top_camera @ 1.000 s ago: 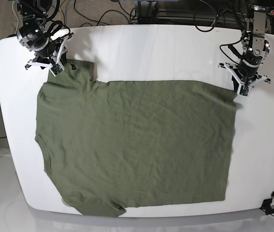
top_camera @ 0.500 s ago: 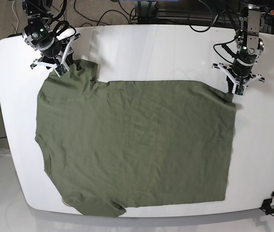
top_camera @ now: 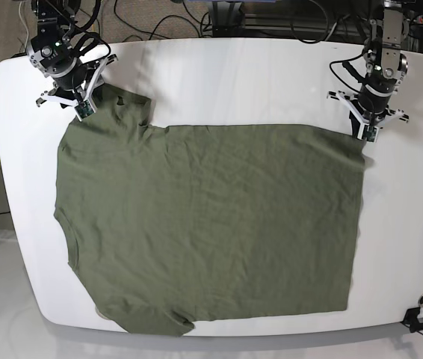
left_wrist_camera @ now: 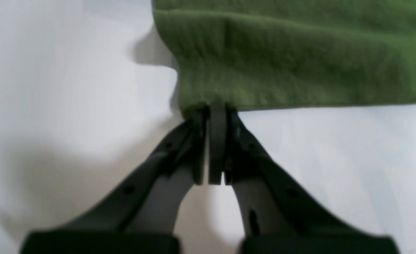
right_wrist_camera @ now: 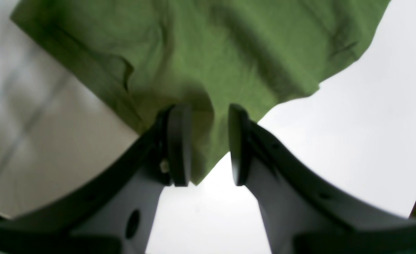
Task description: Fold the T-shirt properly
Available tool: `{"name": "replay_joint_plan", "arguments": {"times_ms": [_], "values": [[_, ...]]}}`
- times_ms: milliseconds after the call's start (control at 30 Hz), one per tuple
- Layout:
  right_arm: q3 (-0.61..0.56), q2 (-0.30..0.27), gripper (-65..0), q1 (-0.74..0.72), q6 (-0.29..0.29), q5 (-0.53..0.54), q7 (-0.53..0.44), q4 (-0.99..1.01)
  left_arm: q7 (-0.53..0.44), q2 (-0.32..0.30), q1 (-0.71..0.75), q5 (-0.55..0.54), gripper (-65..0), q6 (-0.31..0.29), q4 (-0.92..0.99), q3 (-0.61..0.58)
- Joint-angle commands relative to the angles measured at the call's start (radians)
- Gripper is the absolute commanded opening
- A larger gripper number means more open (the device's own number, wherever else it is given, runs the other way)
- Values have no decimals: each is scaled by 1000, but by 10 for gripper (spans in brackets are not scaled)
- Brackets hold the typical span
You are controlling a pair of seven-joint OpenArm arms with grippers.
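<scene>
The T-shirt [top_camera: 211, 224] is soft, light cotton. My left tool [left_wrist_camera: 211, 113] pinches its hem corner; my right tool [right_wrist_camera: 204, 141] stands half-open around the sleeve edge.

The olive-green T-shirt [top_camera: 211, 224] lies spread flat and slightly wrinkled on the white worktop [top_camera: 234, 82], with one short sleeve at its far corner on my right and another at its near edge.

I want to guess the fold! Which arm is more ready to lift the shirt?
The left, probably. Its jaws are shut on the T-shirt corner; the right gripper has cloth between jaws that look apart.
</scene>
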State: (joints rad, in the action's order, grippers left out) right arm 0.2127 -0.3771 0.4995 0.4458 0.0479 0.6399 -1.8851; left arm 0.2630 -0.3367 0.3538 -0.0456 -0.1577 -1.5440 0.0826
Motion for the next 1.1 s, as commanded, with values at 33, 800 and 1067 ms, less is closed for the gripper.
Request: {"name": "replay_joint_plan", "arguments": {"times_ms": [33, 800, 1067], "values": [[15, -10, -476, 11, -5, 0, -13, -21, 12, -8, 6, 5, -638, -6, -11, 29], [434, 251, -155, 21, 193, 301, 108, -58, 12, -12, 29, 3, -636, -6, -94, 52], [592, 255, -156, -9, 187, 571, 262, -20, 12, 24, 43, -3, -487, -9, -157, 153]]}}
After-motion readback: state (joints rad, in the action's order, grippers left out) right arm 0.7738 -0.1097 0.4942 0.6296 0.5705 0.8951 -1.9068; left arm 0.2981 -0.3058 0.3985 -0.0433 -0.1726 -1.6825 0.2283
